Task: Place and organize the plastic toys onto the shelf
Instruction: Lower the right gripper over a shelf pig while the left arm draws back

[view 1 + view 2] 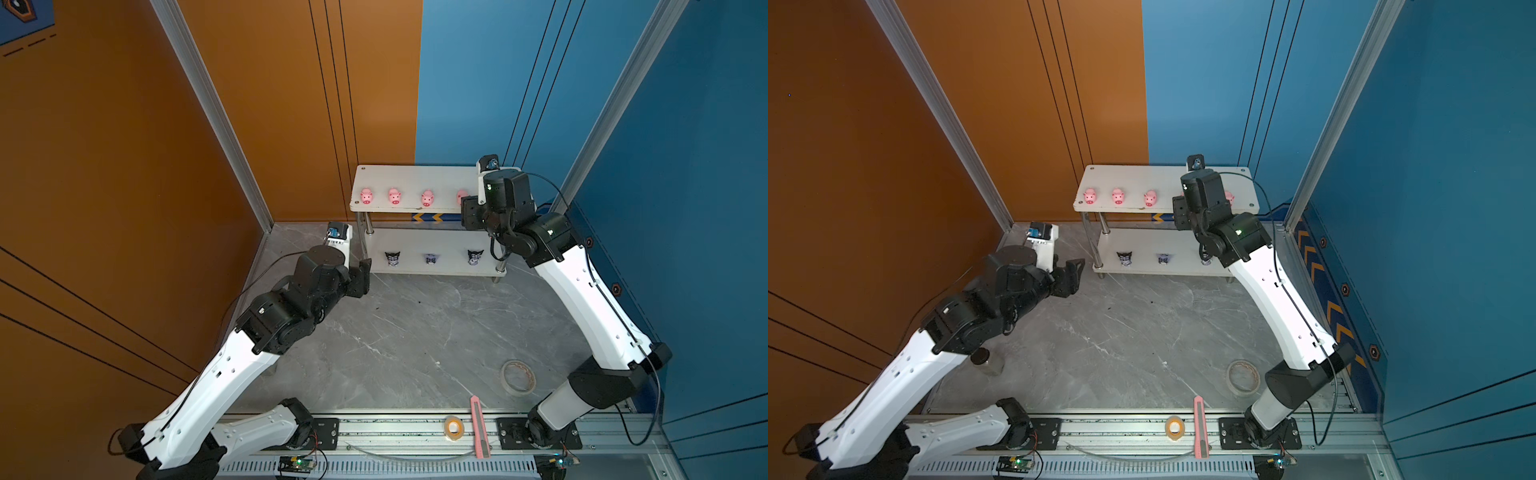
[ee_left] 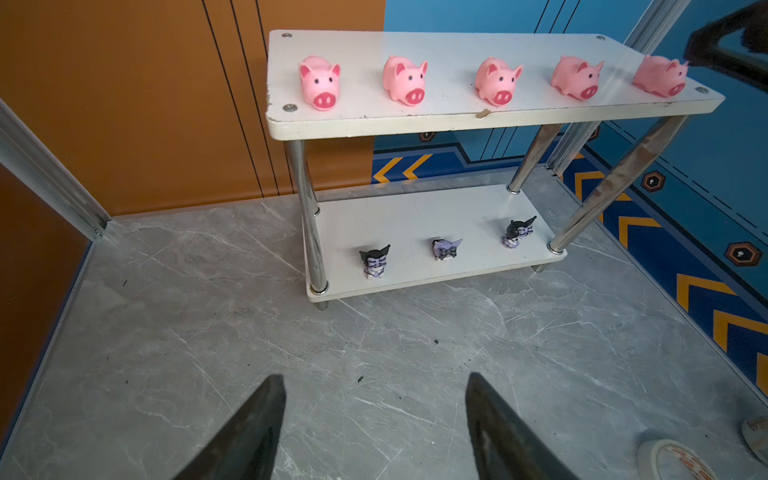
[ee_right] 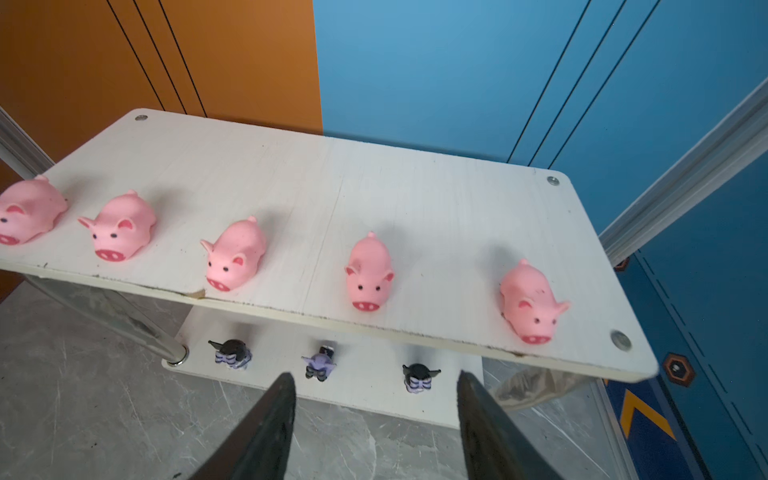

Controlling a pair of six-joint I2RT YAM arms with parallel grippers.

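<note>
The shelf (image 1: 415,178), two white matt boards on four shiny chrome tubes, stands at 12 o'clock on the grey marble-patterned table (image 1: 407,332). Five rounded, soft-looking pink pigs (image 2: 498,81) stand in one row on the top board, snouts to 6 o'clock. Three small black-eared figurines (image 2: 445,248) stand in a row on the lower board. The left gripper (image 2: 374,377) hovers at 9 o'clock of the shelf, its pointed black jaws spread and empty. The right gripper (image 3: 375,375), at the 3 o'clock end, is spread also, pinching nothing.
</note>
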